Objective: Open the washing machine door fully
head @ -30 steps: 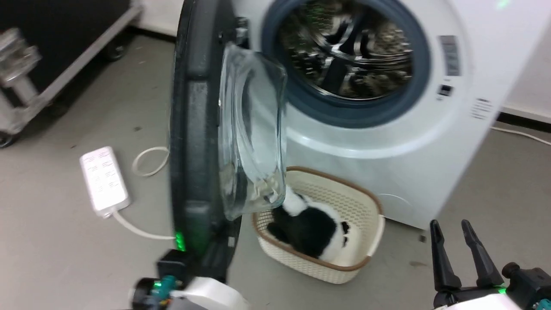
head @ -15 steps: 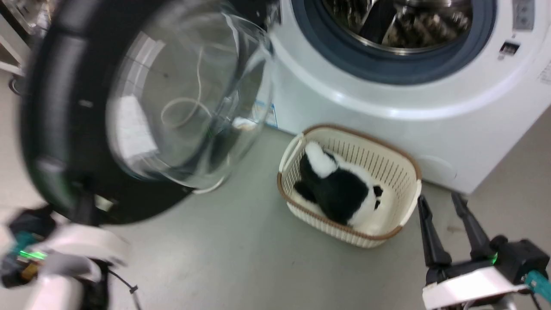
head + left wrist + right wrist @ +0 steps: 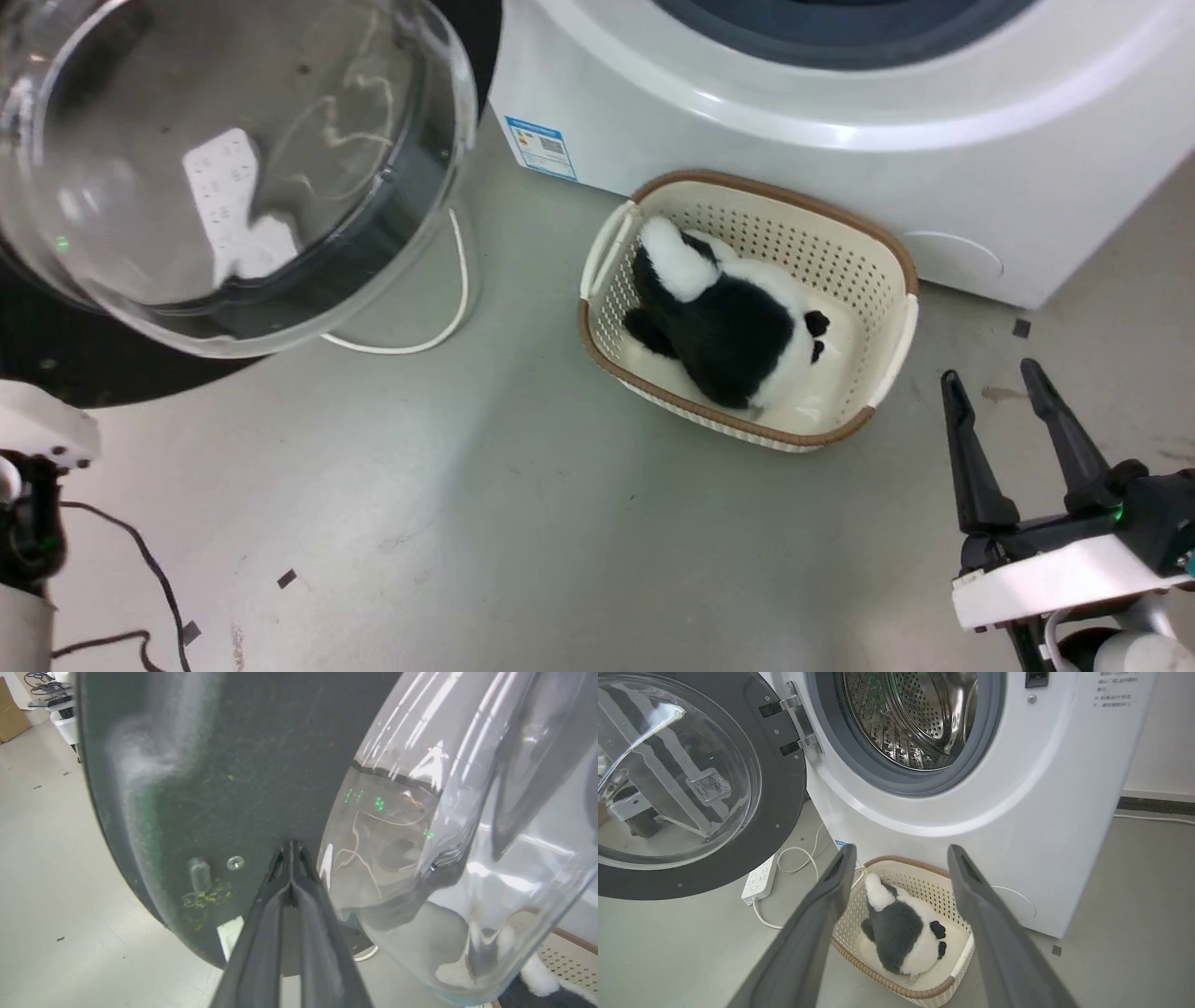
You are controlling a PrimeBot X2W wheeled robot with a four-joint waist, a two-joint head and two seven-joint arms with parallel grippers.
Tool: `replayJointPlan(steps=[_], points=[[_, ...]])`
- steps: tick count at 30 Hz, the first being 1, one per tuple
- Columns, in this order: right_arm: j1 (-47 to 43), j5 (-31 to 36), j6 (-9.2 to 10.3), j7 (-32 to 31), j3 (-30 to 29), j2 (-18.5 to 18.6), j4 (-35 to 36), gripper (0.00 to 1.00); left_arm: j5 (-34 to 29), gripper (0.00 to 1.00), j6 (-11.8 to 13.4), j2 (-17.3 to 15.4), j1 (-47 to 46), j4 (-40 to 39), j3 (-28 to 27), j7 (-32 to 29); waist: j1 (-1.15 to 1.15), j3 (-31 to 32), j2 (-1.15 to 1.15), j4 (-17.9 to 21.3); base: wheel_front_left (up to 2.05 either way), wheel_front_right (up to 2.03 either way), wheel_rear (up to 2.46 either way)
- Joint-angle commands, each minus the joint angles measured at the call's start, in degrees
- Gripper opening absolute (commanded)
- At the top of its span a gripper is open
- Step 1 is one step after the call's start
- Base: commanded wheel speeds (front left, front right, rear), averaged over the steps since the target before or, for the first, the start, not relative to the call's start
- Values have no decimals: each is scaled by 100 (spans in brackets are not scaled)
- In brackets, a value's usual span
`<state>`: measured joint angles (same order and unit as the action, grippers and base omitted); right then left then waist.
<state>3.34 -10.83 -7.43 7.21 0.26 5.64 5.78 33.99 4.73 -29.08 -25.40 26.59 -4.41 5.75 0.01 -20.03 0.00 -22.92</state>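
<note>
We see the washing machine door [image 3: 782, 812] standing wide open on its metal hinge [image 3: 799, 718], out to the left of the drum mouth. It has a broad glossy black rim around a bulging bowl of clear glass full of reflections. Our left gripper [image 3: 290, 845] is closed, its two dark fingers pressed together, the tips at the inner face of the black rim just beside the glass.

The washing machine [image 3: 1017, 788] is a smooth white box. A grey rubber ring [image 3: 878, 772] circles its perforated, shiny steel drum [image 3: 915, 714], and a small blue label [image 3: 541, 147] sits low on the front.

The floor [image 3: 467, 513] is pale grey and smooth, with scuffs and small dark marks. A white power strip [image 3: 759, 879] lies on it below the door, its white cord [image 3: 439, 317] looping nearby.

Close in front of the machine sits a cream perforated plastic basket [image 3: 887, 308] with a brown rim. It holds a fuzzy black-and-white plush toy [image 3: 728, 327].

Our right gripper [image 3: 990, 373] hangs over the floor to the right of the basket, jaws spread wide and holding nothing.
</note>
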Motion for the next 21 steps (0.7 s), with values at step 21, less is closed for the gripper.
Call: replayJointPlan(steps=[21], points=[[-103, 7, -6, 478, -350, -140, -148, 100, -484, 0, -492, 387, 209, -487, 1, 921, -1, 1071, 0, 591, 0, 0, 0]])
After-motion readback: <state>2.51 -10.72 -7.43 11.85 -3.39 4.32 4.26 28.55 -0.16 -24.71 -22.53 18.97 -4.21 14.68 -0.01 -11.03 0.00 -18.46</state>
